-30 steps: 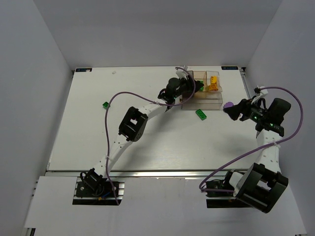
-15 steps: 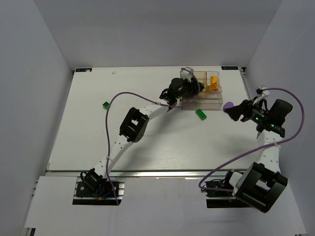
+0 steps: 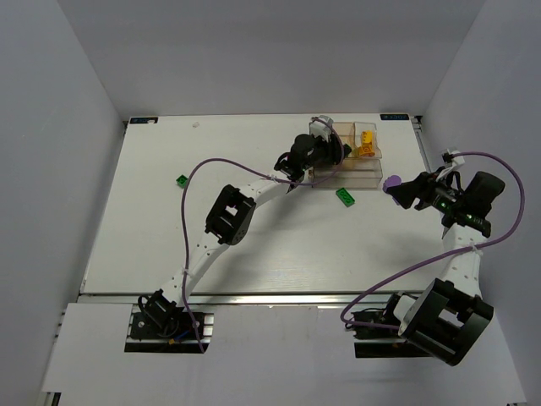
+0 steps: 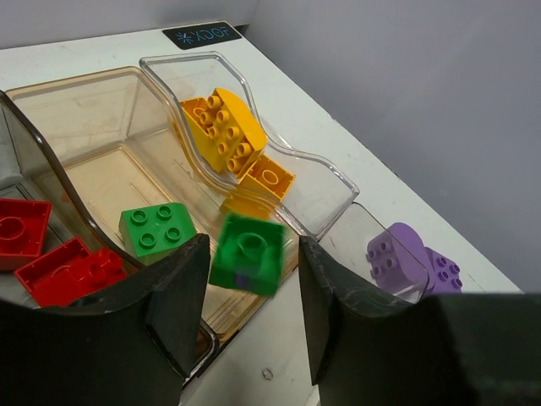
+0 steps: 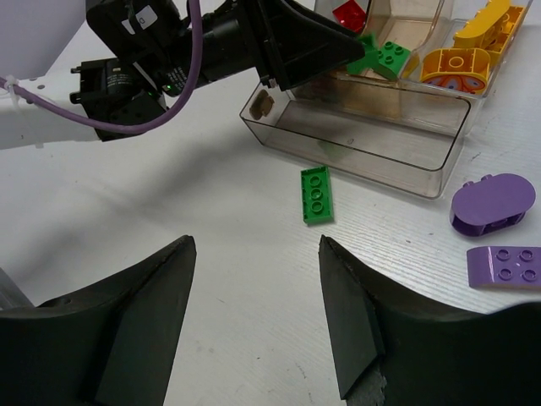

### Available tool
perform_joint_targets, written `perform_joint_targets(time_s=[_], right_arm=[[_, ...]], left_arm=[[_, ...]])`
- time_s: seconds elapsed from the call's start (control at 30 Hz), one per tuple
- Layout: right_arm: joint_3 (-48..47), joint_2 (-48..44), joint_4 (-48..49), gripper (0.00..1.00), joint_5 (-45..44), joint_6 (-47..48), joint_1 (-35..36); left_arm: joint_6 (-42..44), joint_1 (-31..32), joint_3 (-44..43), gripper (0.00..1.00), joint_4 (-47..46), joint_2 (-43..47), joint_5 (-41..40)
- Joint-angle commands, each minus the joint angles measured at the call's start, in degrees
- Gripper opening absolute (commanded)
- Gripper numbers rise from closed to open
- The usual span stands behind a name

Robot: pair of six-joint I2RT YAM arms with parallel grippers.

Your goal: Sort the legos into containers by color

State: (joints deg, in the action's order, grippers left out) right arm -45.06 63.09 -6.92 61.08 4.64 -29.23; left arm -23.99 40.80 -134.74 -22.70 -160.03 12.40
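You are at the drop of a green piece. Your left fingers (image 4: 173,313) stand parted above the containers (image 4: 101,85). The green brick (image 4: 247,252) sits in the gap between them, close to one finger with a sliver of space at the other. It looks slightly blurred, so I judge it let go rather than gripped (a reading, not a certainty).

Just ahead of and below those fingertips is the amber bin, where a second green brick (image 4: 156,230) already lies. The red bricks (image 4: 51,262) are in the smoky bin off the left finger's side. The yellow bricks (image 4: 224,127) are in the clear bin ahead, towards the right finger's side.

Your right fingers (image 5: 135,321) are spread wide with nothing between them, hovering over the desk (image 3: 127,237). Straight ahead of them lies a flat green brick (image 5: 315,194), just short of the front tray. Two purple bricks (image 5: 493,203) lie ahead, off towards the right finger's side and beside the tray. A small green brick (image 3: 181,180) sits well apart from both pairs of fingers.

Next, lift the left fingers straight up, clear of the bin walls, before you swing away. Then bring the right fingers down over the flat green brick, squared to its narrow sides. The purple bricks have no bin of their own that I can see, so the front tray is probably their place.
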Motion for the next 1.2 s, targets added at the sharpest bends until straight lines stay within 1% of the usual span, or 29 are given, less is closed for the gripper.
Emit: perform_joint_targets(time_s=[0.0, 0.17, 0.27, 0.33, 0.37, 0.4, 0.47, 0.5, 0.53, 0.57, 0.6, 0.63, 0.67, 0.7, 0.73, 0.77, 0.8, 0.83, 0.87, 0.9, 0.93, 0.97, 1.0, 1.03, 1.07, 1.1, 1.17], right_arm=[[0.67, 0.37, 2.00, 0.66, 1.85, -0.34, -0.47], [0.76, 0.19, 1.91, 0.66, 2.29, -0.34, -0.82], [0.94, 0.10, 1.91, 0.67, 2.81, -0.34, -1.00], [1.11, -0.16, 1.99, 0.68, 3.69, 0.53, -0.91], [1.20, -0.16, 1.73, 0.74, 4.74, 1.24, -0.83], [1.11, -0.16, 1.47, 0.79, 5.62, 2.03, -0.30], [-0.54, 0.54, -2.11, 0.82, 7.38, 7.02, 0.23], [-1.43, 1.50, -4.92, 0.83, 7.30, 9.92, 1.80], [-2.31, 2.21, -9.82, 0.82, 7.21, 15.25, 2.77], [-3.79, 2.91, -11.96, 0.82, 6.60, 17.66, 3.47], [-4.68, 4.39, -13.72, 0.81, 4.94, 19.94, 6.79], [-5.65, 5.37, -15.48, 0.80, 3.01, 21.62, 8.04], [-6.26, 6.07, -16.97, 0.80, -2.14, 23.55, 9.44], [-7.05, 6.95, -16.90, 0.80, -5.32, 23.74, 13.29], [-7.24, 7.31, -16.73, 0.81, -8.49, 23.92, 14.63], [-7.41, 7.48, -15.77, 0.82, -14.61, 23.75, 16.04], [-7.50, 7.66, -15.15, 0.82, -17.72, 23.31, 19.79], [-7.67, 7.84, -14.79, 0.85, -20.71, 23.13, 21.05], [-7.85, 7.84, -14.62, 0.85, -26.74, 22.95, 22.28], [-7.77, 8.36, -13.92, 0.85, -29.85, 22.26, 25.86], [-7.59, 8.89, -13.22, 0.86, -35.45, 21.81, 26.85], [-7.50, 9.50, -13.04, 0.86, -37.33, 21.64, 27.82], [-7.41, 11.07, -11.90, 0.86, -40.22, 20.42, 31.05], [-6.80, 11.87, -11.02, 0.87, -42.16, 19.53, 31.78], [-6.28, 12.66, -10.05, 0.87, -45.40, 18.92, 33.35], [-5.75, 14.24, -8.91, 0.87, -47.09, 18.48, 34.58], [-4.69, 15.83, -5.05, 0.88, -50.86, 16.98, 36.00]], left_arm=[[0.17, 0.51, -1.67, 0.57, 1.96, 3.67, -0.71], [-0.36, 0.51, -1.67, 0.60, 1.52, 3.67, -0.63], [-0.80, 0.51, -1.58, 0.60, 0.64, 4.02, -0.45], [-1.15, 0.51, -1.49, 0.58, -0.76, 5.24, -0.45], [-1.24, 0.51, -1.58, 0.55, -1.20, 5.95, -0.45], [-1.32, 0.51, -1.58, 0.43, -1.64, 6.74, -0.71], [-1.15, 0.51, -0.97, 0.28, -1.83, 10.07, -0.54], [-0.89, 0.51, -0.62, 0.20, -1.56, 11.48, -0.45], [-0.89, -0.01, 1.65, 0.12, -1.47, 14.88, 0.07], [-0.80, -0.01, 3.41, 0.11, -1.47, 16.83, 0.69], [-0.54, -0.01, 5.60, 0.10, -1.38, 18.94, 1.47], [-0.45, -0.54, 11.19, 0.14, -1.12, 21.48, 1.92], [-0.27, -0.54, 14.73, 0.20, -0.68, 27.17, 2.01], [-0.53, -1.06, 18.59, 0.29, -0.51, 30.18, 1.92], [-0.36, -1.07, 22.72, 0.39, 0.19, 33.34, 1.49], [0.86, -1.07, 30.60, 0.61, 1.50, 39.81, -0.69], [1.92, -1.68, 34.42, 0.69, 3.17, 43.01, -2.45], [3.32, -1.68, 37.67, 0.74, 7.36, 46.18, -3.95], [5.16, -2.21, 44.93, 0.80, 9.23, 52.47, -8.58], [5.53, -2.21, 48.74, 0.84, 10.99, 55.67, -11.23], [5.62, -3.52, 52.09, 0.91, 15.01, 58.57, -17.70], [5.62, -3.53, 54.82, 0.91, 18.01, 61.38, -20.37], [5.36, -4.92, 59.37, 0.95, 21.09, 66.02, -23.01], [5.36, -5.63, 61.42, 0.96, 27.82, 68.33, -25.65], [5.62, -7.21, 63.96, 0.97, 29.62, 70.44, -28.98], [5.97, -8.00, 69.29, 0.97, 30.86, 74.90, -29.71], [6.76, -8.72, 74.51, 0.98, 31.66, 79.41, -31.90]])
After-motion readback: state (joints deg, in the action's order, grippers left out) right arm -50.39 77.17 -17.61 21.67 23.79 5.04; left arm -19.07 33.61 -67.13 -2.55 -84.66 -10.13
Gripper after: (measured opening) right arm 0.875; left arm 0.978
